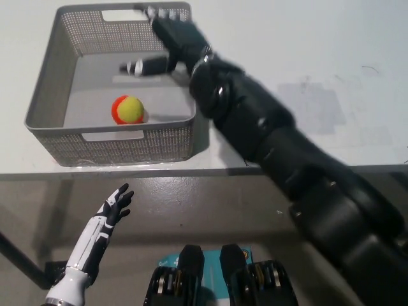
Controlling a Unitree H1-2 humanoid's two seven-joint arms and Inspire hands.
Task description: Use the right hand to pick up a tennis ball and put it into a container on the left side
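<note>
An orange and yellow-green tennis ball (pixel 128 109) lies on the floor of the grey mesh basket (pixel 51 83) at the table's left. My black right hand (pixel 167 42) hovers over the basket's far right part, open, fingers spread and holding nothing. It stands apart from the ball, above and to the right of it. My white left hand (pixel 109 213) rests low at the lower left, below the table edge, with fingers apart.
The white table (pixel 306 51) stretches to the right of the basket, with a faint grey patch (pixel 306 105) on it. Its front edge runs across the middle of the picture. My right forearm crosses the basket's right wall.
</note>
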